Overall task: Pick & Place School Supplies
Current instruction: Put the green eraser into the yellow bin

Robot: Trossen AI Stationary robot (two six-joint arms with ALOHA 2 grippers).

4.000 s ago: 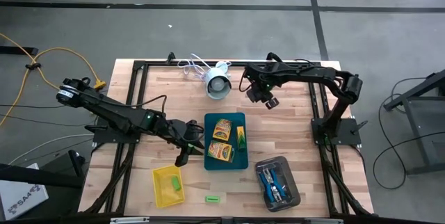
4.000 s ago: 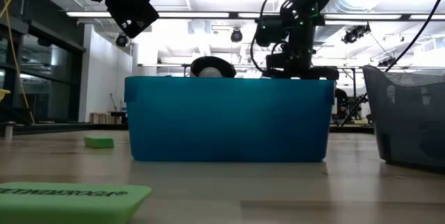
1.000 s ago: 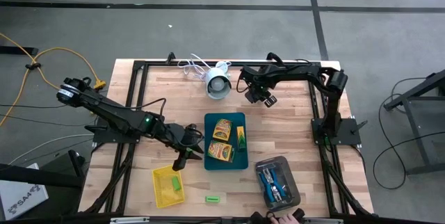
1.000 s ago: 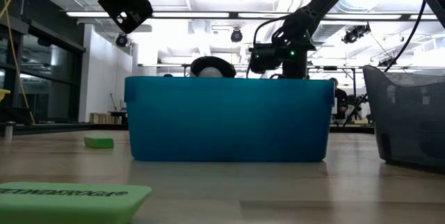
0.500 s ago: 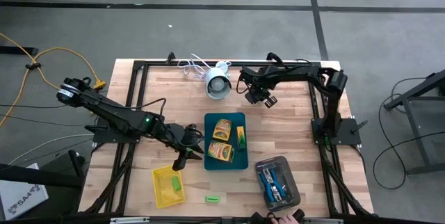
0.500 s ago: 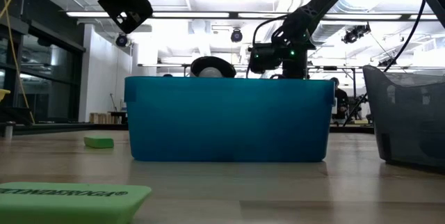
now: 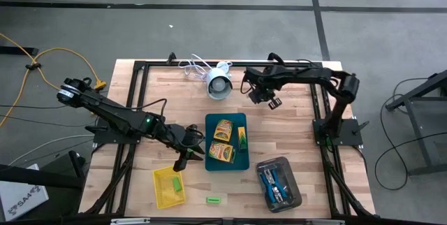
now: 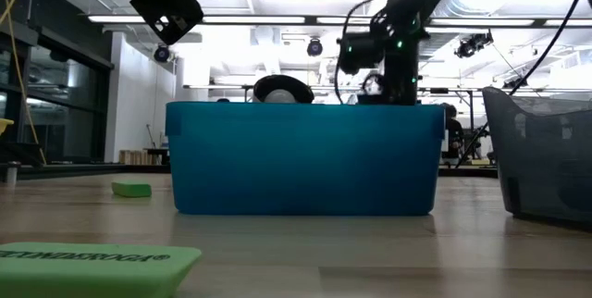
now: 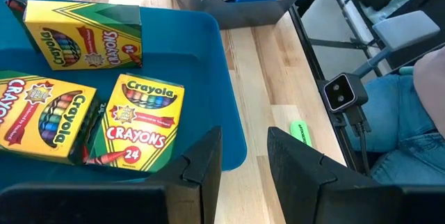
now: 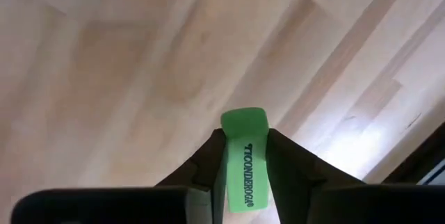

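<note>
My right gripper (image 7: 269, 100) hangs over the table's far part, right of the white device, shut on a bright green block (image 10: 243, 156) printed TICONDEROGA. My left gripper (image 9: 243, 160) is open and holds nothing, above the teal tray's (image 7: 240, 165) left rim. Yellow crayon boxes (image 9: 142, 120) lie flat in that tray. One green block (image 7: 176, 182) lies in the yellow tray (image 7: 160, 193), another (image 7: 214, 200) on the table near the near edge. Blue-handled pliers (image 7: 271, 183) lie in the dark grey tray (image 7: 297, 196). My right gripper pinches the green block between its two fingers (image 10: 208, 161), by its long sides. The block lies along the fingers and its free end (image 10: 243, 121) sticks out past the fingertips. The fingers come from above, pointing down, and the block is lifted clear of the table.
The white round device (image 7: 218, 84) with its cable sits at the far edge, left of my right gripper. In the low view the teal tray (image 8: 305, 159) stands in the middle, with a green block (image 8: 131, 189) on the table to its left. A person's legs (image 9: 410, 113) show beyond the near edge.
My right gripper has closed on the green block. A person's hand at the near edge has drawn out of view. My left arm has kept still.
</note>
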